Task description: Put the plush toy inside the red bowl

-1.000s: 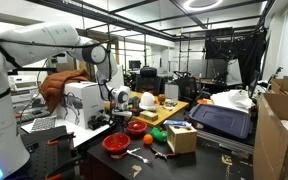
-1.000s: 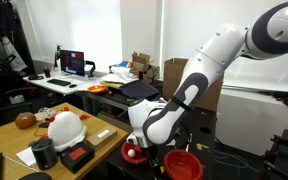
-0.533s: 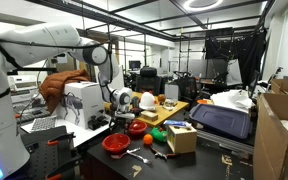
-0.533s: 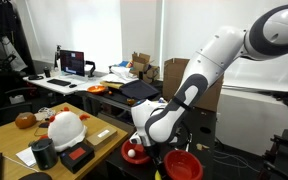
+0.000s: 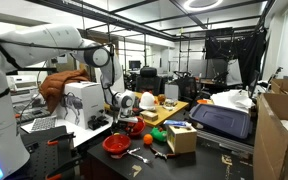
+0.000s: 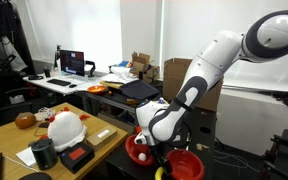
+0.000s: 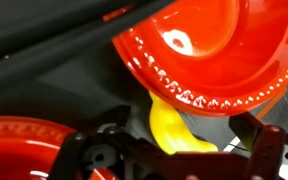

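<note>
Franka arm's claw is hanging wide open over a dark tabletop, its 2 fingers standing far apart at the bottom of the wrist view and gripping nothing. The yellow plush toy is lying directly between those fingers, closer to the middle than to either one, with clear space on both sides. Its upper end is tucking under the beaded rim of the red bowl, which is filling the top right of the wrist view; the toy is lying outside that bowl, on the tabletop. A second red bowl is showing at the lower left, apart from the toy.

Only the wrist view is giving this close look at toy, fingers and rim. In one exterior view the toy is hidden or too small to pick out, in the other it is showing at the bottom edge, and which of the 2 red bowls there matches which in the wrist view cannot be told. The exterior views are showing the white arm bending down steeply with its wrist low between the 2 bowls at the table's edge. In an exterior view a white plush toy is sitting on a wooden desk well apart from the claw; in an exterior view a cardboard box is standing near the bowls.
</note>
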Available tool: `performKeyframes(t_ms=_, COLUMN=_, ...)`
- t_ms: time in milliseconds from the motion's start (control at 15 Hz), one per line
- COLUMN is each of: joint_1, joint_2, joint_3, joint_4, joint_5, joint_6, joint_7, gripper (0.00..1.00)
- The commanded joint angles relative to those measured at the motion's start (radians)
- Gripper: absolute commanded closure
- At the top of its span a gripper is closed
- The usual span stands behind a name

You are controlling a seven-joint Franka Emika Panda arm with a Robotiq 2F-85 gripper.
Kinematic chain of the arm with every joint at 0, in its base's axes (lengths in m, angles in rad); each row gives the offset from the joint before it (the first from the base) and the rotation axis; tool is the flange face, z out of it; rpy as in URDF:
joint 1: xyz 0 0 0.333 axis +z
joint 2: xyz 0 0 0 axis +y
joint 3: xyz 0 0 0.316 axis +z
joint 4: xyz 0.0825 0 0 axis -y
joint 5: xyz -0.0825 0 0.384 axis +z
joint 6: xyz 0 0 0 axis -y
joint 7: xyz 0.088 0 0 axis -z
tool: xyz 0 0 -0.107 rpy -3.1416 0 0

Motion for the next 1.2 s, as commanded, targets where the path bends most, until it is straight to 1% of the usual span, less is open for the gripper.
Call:
performKeyframes(t_ms=0, joint_1=-0.015, joint_2=0.007, joint_3=0.005, joint_4=0.002, joint_5=-0.001, joint_6=-0.011, joint_7=-0.041, gripper=0.00)
performKeyframes(t_ms=400, joint_1=-0.015, joint_2=-0.009, joint_3=0.012, joint_4=-0.006, joint_5=0.007, joint_6=-0.016, joint_7=-0.040, gripper=0.00)
performKeyframes(t_ms=1133, joint_1=-0.007, joint_2=-0.077, joint_3=0.034, joint_4=-0.063, joint_5=0.007, joint_6=0.008, joint_7=-0.020, gripper=0.00)
